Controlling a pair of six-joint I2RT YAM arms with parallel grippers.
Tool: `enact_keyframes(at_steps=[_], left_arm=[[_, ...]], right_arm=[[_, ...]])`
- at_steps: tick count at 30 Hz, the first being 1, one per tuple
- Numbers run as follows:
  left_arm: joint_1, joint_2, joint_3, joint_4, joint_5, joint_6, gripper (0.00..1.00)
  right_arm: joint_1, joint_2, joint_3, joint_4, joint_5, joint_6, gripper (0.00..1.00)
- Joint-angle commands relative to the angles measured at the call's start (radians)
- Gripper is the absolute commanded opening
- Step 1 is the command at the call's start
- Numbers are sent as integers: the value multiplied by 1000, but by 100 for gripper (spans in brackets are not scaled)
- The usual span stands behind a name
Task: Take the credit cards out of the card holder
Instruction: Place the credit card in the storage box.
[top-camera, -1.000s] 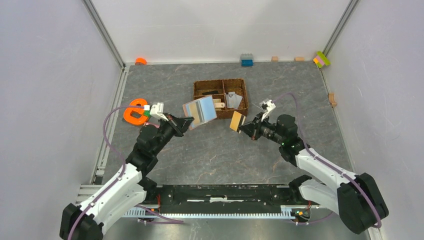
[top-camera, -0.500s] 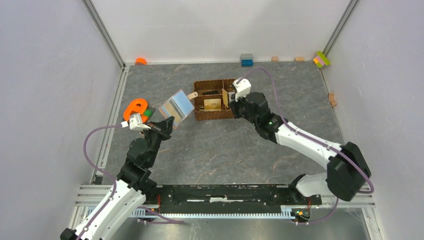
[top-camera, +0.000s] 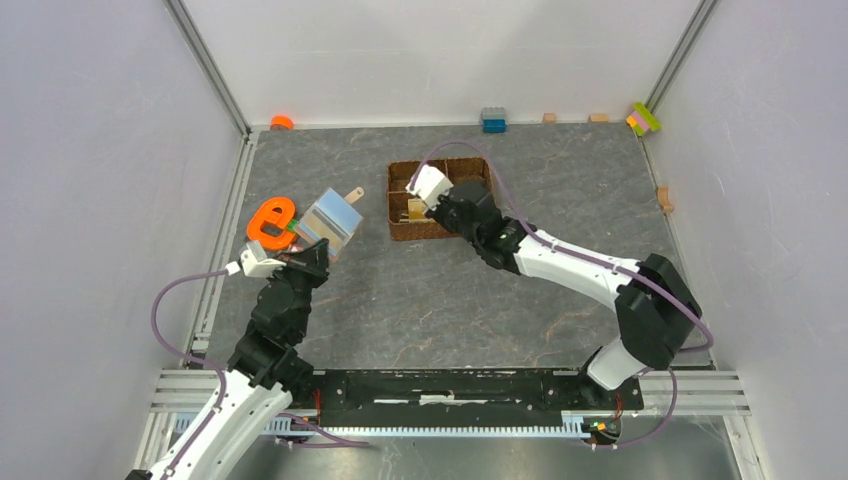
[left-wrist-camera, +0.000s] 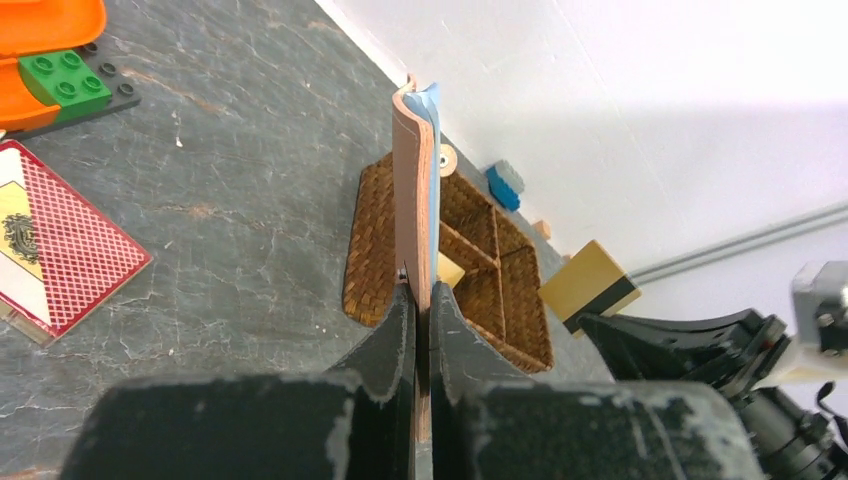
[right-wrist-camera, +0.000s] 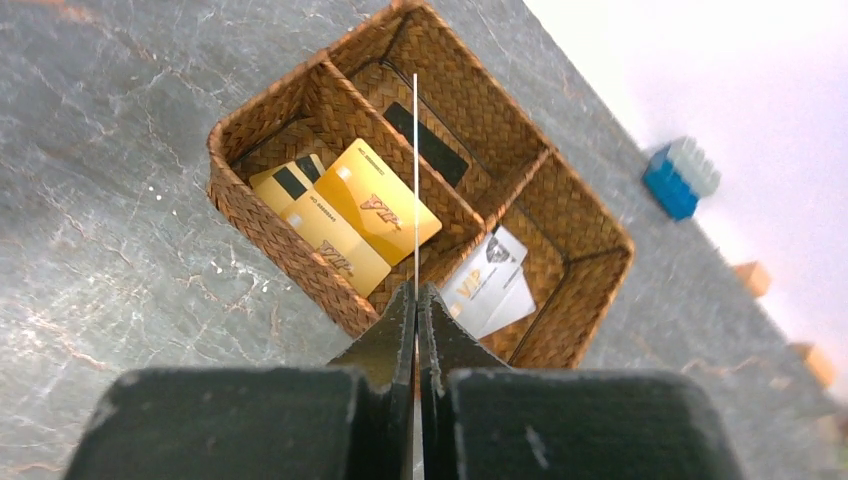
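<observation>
Two robot arms reach over a grey stone-patterned table (top-camera: 440, 300). The left gripper (left-wrist-camera: 421, 300) is clamped tight on the lower edge of a salmon-pink leather-like folding card holder (left-wrist-camera: 412, 200). It holds the card holder upright and clear of the table, to the left of a brown woven divided basket (top-camera: 405, 230). A pale blue lining shows along the holder's top, and whether any card remains inside cannot be told.

The right gripper (right-wrist-camera: 416, 300) has its fingers closed on one edge of a thin gold-tan credit card with a black stripe (left-wrist-camera: 590, 284). From its own wrist camera that card shows only as a fine line above the basket, over the compartment where at least three gold cards (right-wrist-camera: 345, 220) lie overlapping. A dark card (right-wrist-camera: 425, 140) and overlapping pale grey cards (right-wrist-camera: 490, 290) lie in other compartments.

This looks like the drop-off step for one extracted card. The next move likely calls for lowering slightly, parting the fingers to release it, then reaching toward the holder.
</observation>
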Motion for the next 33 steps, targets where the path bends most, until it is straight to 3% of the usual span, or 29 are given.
enact_keyframes(at_steps=[1,11,22,33], left_arm=[[-2,-49,-10,-9,-119,-87,2],[-1,-21,-2,-11,-120,-85,2],[0,-20,-7,-8,-117,-90,2],[0,-22,-7,-9,-114,-86,2]], right_arm=[[68,73,91,38,103,-243,0],[160,304,266,-28,377,-447,0],[162,442,416,-97,454,-510,1],[162,486,412,-155,486,-572,1]])
